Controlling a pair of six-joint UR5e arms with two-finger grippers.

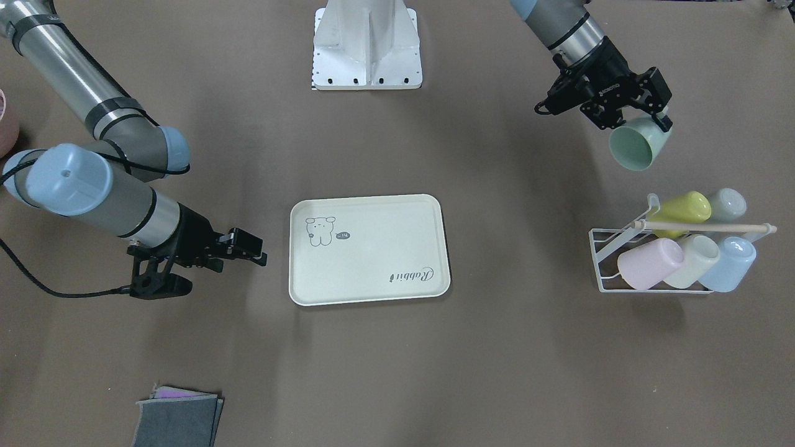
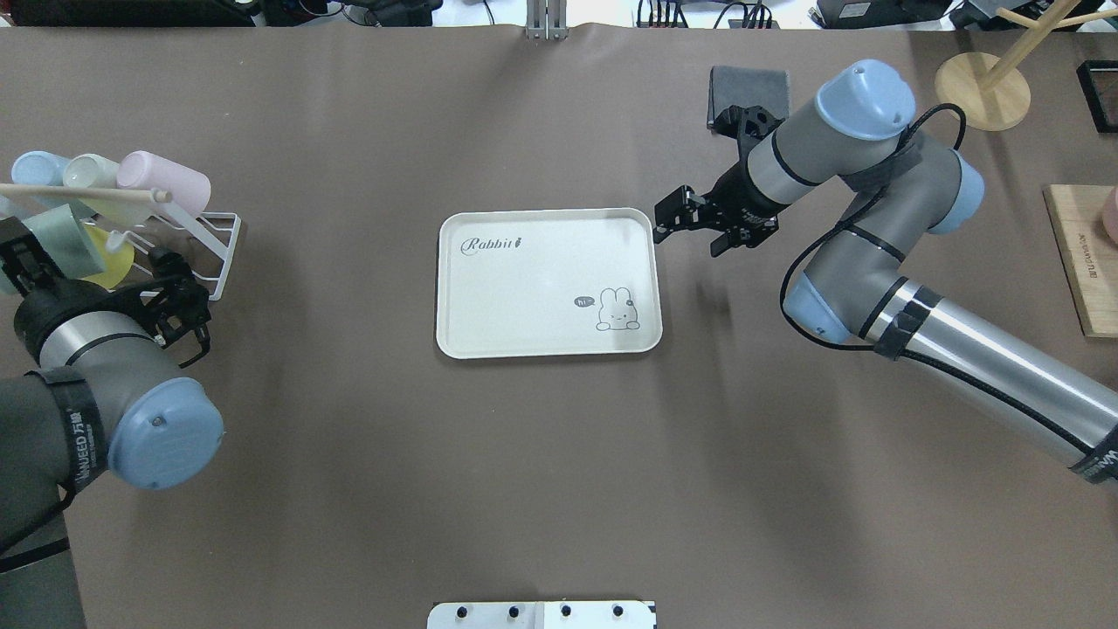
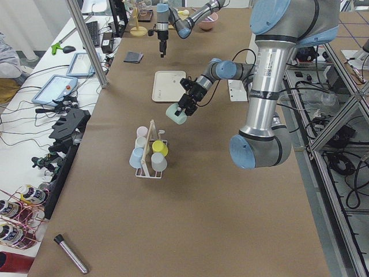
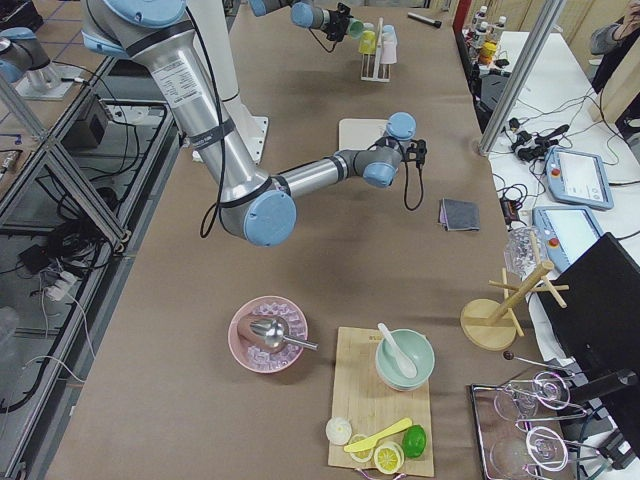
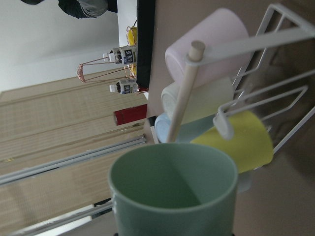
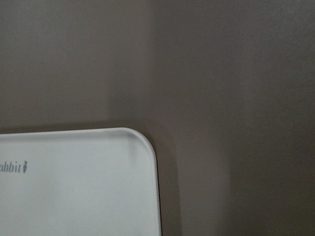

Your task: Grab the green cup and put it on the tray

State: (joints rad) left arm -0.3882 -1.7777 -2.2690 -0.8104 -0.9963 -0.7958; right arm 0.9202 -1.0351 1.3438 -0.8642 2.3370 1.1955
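Note:
My left gripper (image 1: 636, 121) is shut on the green cup (image 1: 633, 146) and holds it tilted in the air, mouth sideways and slightly up, above and beside the white wire cup rack (image 1: 605, 273). The left wrist view looks into the cup's empty mouth (image 5: 172, 191). The cup also shows in the overhead view (image 2: 63, 242). The cream tray (image 1: 372, 254) with the "Rabbit" script lies flat and empty at the table's middle (image 2: 541, 279). My right gripper (image 1: 256, 249) hovers open and empty just off the tray's corner (image 6: 74, 187).
The rack holds a yellow-green cup (image 1: 680, 211), a grey cup (image 1: 728, 203), a pink cup (image 1: 649, 264), a cream cup (image 1: 692, 261) and a blue cup (image 1: 730, 264) under a wooden rod (image 1: 702, 226). Folded grey cloths (image 1: 177, 422) lie near the table's edge.

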